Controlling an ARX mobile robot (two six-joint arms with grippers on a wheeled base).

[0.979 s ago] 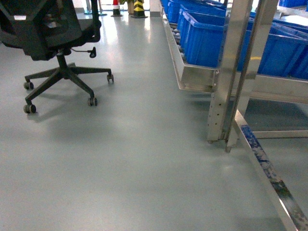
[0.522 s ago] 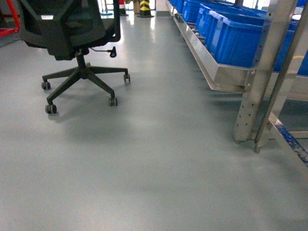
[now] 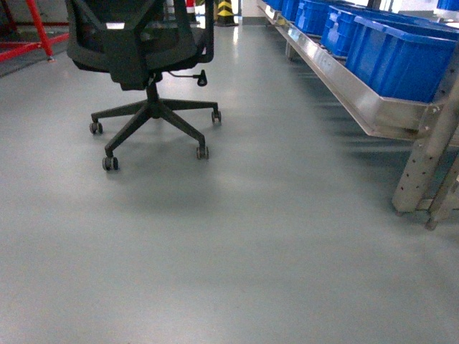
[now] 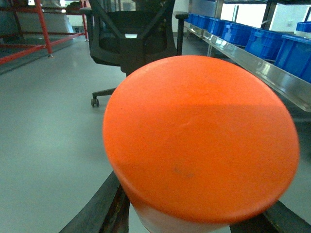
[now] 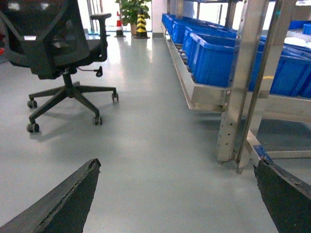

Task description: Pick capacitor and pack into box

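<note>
In the left wrist view a capacitor (image 4: 199, 136), a fat cylinder with an orange end cap and a white body, fills most of the picture. My left gripper (image 4: 194, 216) is shut on it, with a dark finger on each side of the white body. In the right wrist view my right gripper (image 5: 177, 165) is open, its two dark fingers wide apart over bare grey floor with nothing between them. Neither gripper shows in the head view. The box is out of view.
A black office chair (image 3: 147, 64) on castors stands on the grey floor ahead on the left. A metal rack (image 3: 358, 93) with blue bins (image 3: 401, 50) runs along the right, its upright post (image 3: 430, 158) near. A red frame (image 3: 36, 36) is far left.
The head view has swung to the left: the chair has shifted right and nearer the middle, and the rack with its post has slid toward the right edge.
</note>
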